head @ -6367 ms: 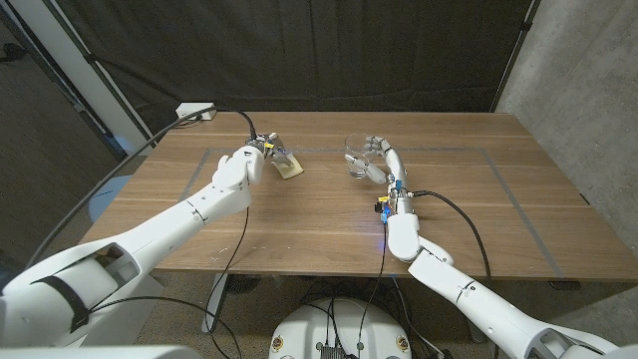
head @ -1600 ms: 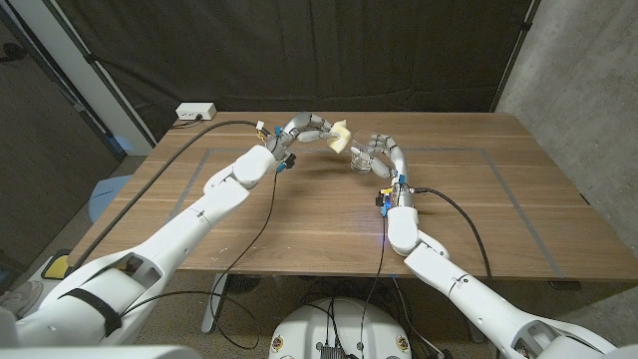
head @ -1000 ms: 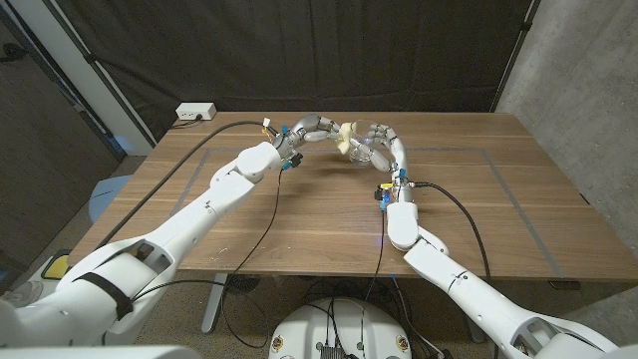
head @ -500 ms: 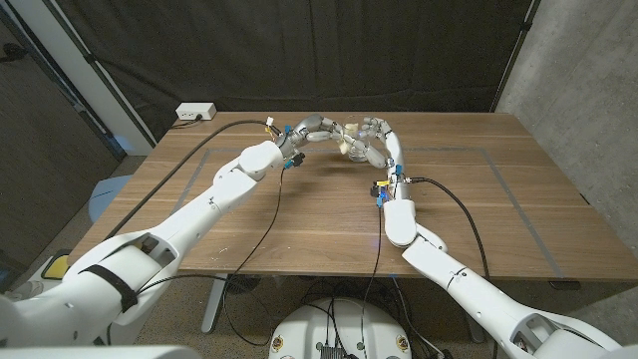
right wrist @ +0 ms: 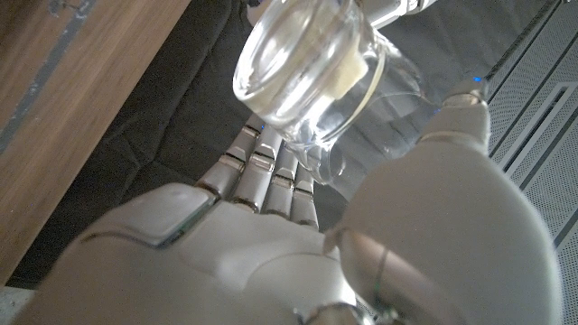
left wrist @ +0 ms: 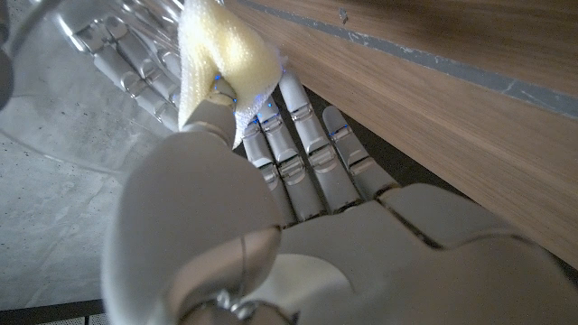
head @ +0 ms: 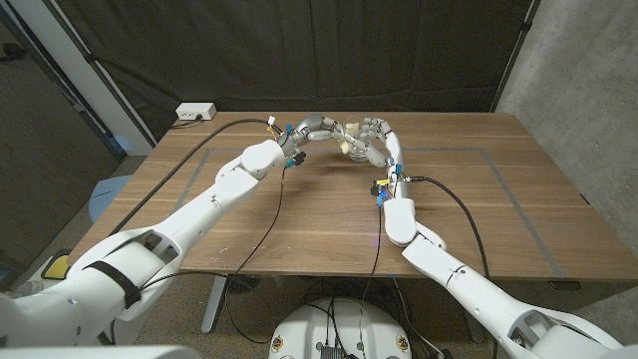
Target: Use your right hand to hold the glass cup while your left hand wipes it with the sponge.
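Observation:
My right hand (head: 380,137) holds the clear glass cup (head: 360,149) lifted above the far middle of the table. In the right wrist view the cup (right wrist: 307,72) is gripped by my right hand (right wrist: 271,244), tilted, with its base toward the camera. My left hand (head: 315,128) pinches the pale yellow sponge (head: 345,139) and presses it against the cup. In the left wrist view the sponge (left wrist: 221,54) sits at the fingertips of my left hand (left wrist: 271,226), against the glass (left wrist: 90,54). Through the glass, a yellow patch of sponge (right wrist: 349,69) shows.
The wooden table (head: 299,209) carries a taped rectangular outline. A white power strip (head: 195,112) lies at the far left corner, its cable running off the edge. Dark curtains hang behind the table.
My left hand picked the sponge up off the table and my right hand raised the cup; both met above the far middle. Over the last half second they have barely moved.

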You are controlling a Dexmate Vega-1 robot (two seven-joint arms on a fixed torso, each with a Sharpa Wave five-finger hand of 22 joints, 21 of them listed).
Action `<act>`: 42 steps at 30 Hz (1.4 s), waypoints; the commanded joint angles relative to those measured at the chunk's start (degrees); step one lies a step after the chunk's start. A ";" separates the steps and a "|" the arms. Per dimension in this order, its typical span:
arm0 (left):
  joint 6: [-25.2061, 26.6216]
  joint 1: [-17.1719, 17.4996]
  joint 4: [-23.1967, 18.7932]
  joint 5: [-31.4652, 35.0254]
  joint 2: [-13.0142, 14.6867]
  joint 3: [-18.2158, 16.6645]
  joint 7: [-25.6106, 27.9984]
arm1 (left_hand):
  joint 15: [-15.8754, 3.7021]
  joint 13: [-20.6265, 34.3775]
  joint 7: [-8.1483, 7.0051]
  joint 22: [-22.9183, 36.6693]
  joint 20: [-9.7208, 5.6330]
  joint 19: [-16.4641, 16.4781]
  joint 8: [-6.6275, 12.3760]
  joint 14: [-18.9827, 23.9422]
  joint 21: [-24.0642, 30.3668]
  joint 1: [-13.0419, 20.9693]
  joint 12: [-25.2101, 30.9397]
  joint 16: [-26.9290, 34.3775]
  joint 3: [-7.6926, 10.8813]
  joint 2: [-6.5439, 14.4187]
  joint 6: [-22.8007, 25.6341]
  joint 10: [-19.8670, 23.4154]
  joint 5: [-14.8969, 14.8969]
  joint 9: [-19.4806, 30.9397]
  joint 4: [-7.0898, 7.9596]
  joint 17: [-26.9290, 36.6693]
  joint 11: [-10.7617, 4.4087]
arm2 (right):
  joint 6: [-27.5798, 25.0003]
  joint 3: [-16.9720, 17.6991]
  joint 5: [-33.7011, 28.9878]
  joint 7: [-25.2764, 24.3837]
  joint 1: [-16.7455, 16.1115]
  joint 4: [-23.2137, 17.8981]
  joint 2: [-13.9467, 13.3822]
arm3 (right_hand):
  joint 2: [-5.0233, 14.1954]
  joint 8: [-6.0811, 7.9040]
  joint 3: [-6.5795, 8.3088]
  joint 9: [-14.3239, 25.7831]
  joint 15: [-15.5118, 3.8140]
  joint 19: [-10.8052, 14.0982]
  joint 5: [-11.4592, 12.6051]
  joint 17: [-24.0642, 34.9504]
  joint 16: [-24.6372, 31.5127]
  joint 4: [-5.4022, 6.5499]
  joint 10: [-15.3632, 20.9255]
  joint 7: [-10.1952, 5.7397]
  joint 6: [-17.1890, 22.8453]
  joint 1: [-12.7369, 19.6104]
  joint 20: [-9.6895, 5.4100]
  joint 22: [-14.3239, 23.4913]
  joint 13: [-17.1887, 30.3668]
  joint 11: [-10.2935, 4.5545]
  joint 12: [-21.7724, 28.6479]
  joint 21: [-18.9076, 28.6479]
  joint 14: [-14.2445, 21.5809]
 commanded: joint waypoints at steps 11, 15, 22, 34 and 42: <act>-1.11 0.74 -2.96 -4.74 1.38 -1.07 -3.60 | -4.77 0.55 4.48 0.09 0.09 0.44 -0.11 1.04 0.90 1.44 -0.24 0.02 0.85 0.82 5.66 1.21 0.36 0.64 0.03 0.40 -0.39 | -2.67 -0.30 1.88 2.50 2.49 6.03 2.25 | 8.84 0.70 0.48 0.31 -9.05 -0.37 0.08 0.40 -0.09 0.11 7.62 -11.03 10.89 8.28 -1.97 0.33 0.27 -7.13 0.24 0.44 0.34; -1.83 0.66 -3.03 -4.39 1.59 -1.03 -3.39 | -4.76 0.71 4.48 0.09 0.04 0.33 -0.20 1.07 1.09 1.45 -0.37 -0.03 0.94 0.82 5.72 1.13 0.38 0.65 0.07 0.49 -0.25 | -3.36 -0.18 2.05 2.68 2.46 6.30 2.43 | 8.87 0.76 0.47 0.32 -9.02 -0.42 0.04 0.51 -0.08 0.14 7.56 -11.02 10.86 8.25 -1.97 0.34 0.28 -7.07 0.22 0.48 0.33; -3.04 0.69 -2.95 -3.74 1.48 -1.39 -1.89 | -4.80 0.92 4.60 0.08 0.01 0.20 -0.34 1.10 1.36 1.48 -0.41 -0.10 1.05 0.74 5.81 1.42 0.40 0.66 0.07 0.61 -0.43 | -3.43 -0.23 2.04 2.89 2.36 6.66 2.62 | 8.89 0.83 0.43 0.33 -9.00 -0.49 -0.02 0.65 -0.10 0.19 7.56 -10.97 10.77 8.21 -1.96 0.35 0.26 -7.14 0.19 0.56 0.28; -5.99 0.25 -2.78 0.37 1.11 -1.41 1.91 | -4.90 1.26 4.35 0.05 -0.11 0.17 -0.49 1.34 1.87 1.71 -0.59 -0.07 1.20 0.44 6.16 1.59 0.46 0.67 -0.07 0.88 -0.38 | -3.73 -0.38 1.34 2.57 2.42 6.42 2.62 | 8.94 0.96 0.42 0.34 -9.05 -0.55 -0.08 0.74 -0.26 0.21 7.51 -10.97 10.69 8.21 -1.98 0.35 0.25 -7.10 0.15 0.69 0.19; -3.75 0.35 -2.93 1.37 1.52 -1.20 2.12 | -4.94 1.48 4.45 0.02 -0.14 0.07 -0.63 1.49 2.19 1.78 -0.69 -0.11 1.34 0.37 6.29 1.77 0.49 0.67 -0.07 1.02 -0.26 | -2.31 -0.23 1.55 2.35 2.83 7.17 2.88 | 8.95 1.05 0.36 0.34 -9.00 -0.61 -0.14 0.88 -0.23 0.29 7.50 -10.97 10.64 8.11 -1.99 0.36 0.23 -7.10 0.13 0.77 0.25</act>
